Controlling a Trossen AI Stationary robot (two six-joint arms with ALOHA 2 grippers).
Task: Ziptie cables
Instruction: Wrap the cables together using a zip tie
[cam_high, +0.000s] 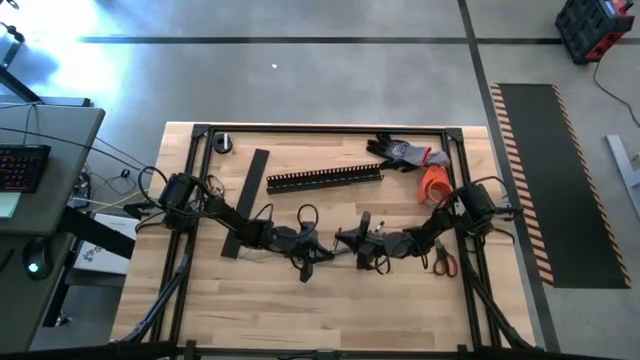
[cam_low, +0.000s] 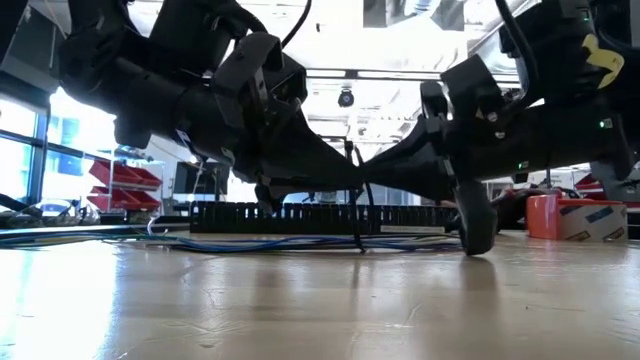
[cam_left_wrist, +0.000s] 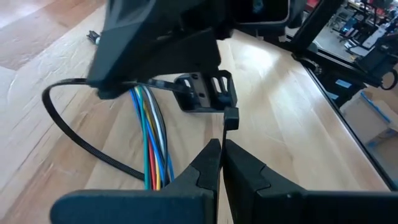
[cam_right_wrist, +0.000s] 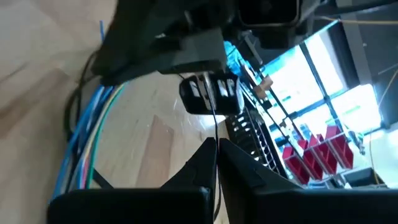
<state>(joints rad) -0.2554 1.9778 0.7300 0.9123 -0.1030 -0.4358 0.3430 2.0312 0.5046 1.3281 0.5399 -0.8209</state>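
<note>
Both tools meet at the tabletop's (cam_high: 330, 310) centre: the left tool (cam_left_wrist: 219, 149) and the right tool (cam_right_wrist: 216, 146) are each clamped on the ziptie (cam_left_wrist: 74, 140). It loops around the cables (cam_left_wrist: 149, 134) on the wood. Open tabletop lies toward the near edge; the slotted channel (cam_high: 325, 178) sits just behind.

Open tabletop (cam_high: 330, 310) before both arms
</note>
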